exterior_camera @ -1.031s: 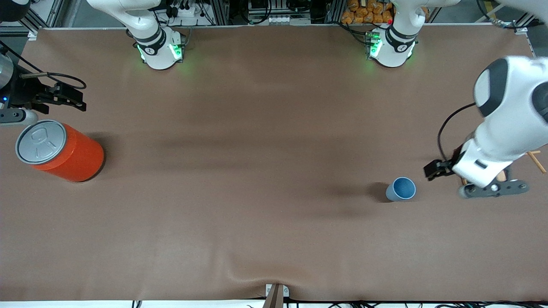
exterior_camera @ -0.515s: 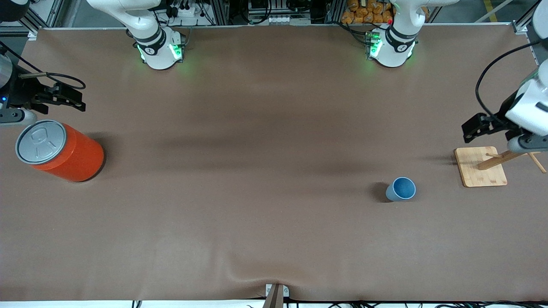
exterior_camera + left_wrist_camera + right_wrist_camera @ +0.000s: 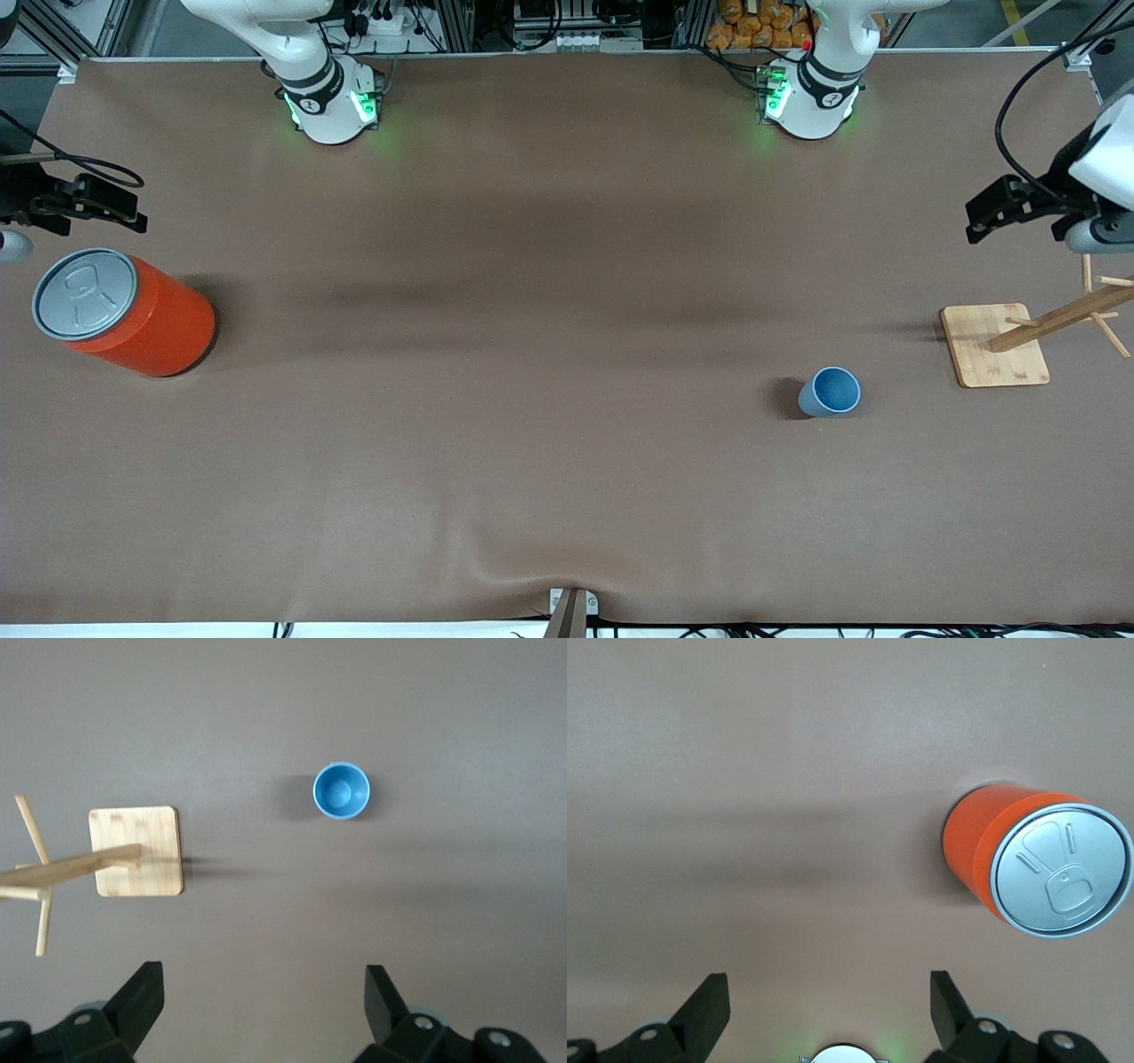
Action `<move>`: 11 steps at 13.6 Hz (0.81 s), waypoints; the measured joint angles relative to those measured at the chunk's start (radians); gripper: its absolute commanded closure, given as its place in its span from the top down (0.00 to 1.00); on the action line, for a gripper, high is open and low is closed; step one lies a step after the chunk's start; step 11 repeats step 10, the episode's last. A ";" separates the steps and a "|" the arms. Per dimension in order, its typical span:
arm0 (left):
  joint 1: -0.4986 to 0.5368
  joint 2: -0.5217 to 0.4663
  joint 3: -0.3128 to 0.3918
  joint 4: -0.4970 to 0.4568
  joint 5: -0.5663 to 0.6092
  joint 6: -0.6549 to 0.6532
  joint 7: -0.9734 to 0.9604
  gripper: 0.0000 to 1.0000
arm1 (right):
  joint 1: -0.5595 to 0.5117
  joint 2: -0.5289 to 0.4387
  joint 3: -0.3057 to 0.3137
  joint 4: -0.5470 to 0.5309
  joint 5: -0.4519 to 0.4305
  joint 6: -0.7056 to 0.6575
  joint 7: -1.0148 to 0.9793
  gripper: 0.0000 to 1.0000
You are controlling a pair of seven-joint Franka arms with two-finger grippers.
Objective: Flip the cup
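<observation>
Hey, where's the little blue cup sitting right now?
The cup stands upright, mouth up, on the table toward the left arm's end, beside the wooden stand and slightly nearer the front camera than it. No gripper is touching it.

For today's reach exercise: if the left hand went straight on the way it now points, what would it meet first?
The left hand, open, points down at bare table. The cup and the wooden stand lie off that line, so it would probably meet the table first.

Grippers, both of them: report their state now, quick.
Left gripper: open, holding nothing, in the air near the wooden stand.
Right gripper: open, holding nothing, in the air beside the orange can.
</observation>
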 measured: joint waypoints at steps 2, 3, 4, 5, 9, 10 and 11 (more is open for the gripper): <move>-0.017 -0.018 0.000 -0.013 -0.002 -0.032 0.001 1.00 | 0.001 0.000 0.005 0.000 0.000 0.001 0.000 1.00; -0.026 -0.023 0.000 -0.013 -0.007 -0.051 0.001 1.00 | 0.001 0.000 0.007 0.001 0.000 0.002 -0.001 1.00; -0.032 -0.029 0.000 -0.013 -0.015 -0.064 0.002 1.00 | 0.001 0.000 0.007 0.001 0.000 0.002 -0.001 1.00; -0.034 -0.033 0.000 -0.013 -0.021 -0.070 0.007 1.00 | 0.001 0.000 0.007 0.002 0.000 0.002 -0.001 1.00; -0.033 -0.047 0.010 -0.013 -0.026 -0.078 0.040 1.00 | 0.000 0.000 0.004 0.002 0.000 0.002 -0.012 1.00; -0.033 -0.050 0.014 -0.013 -0.026 -0.082 0.042 1.00 | 0.000 0.000 0.005 0.002 0.000 0.002 -0.013 1.00; -0.033 -0.050 0.014 -0.013 -0.026 -0.082 0.042 1.00 | 0.000 0.000 0.005 0.002 0.000 0.002 -0.013 1.00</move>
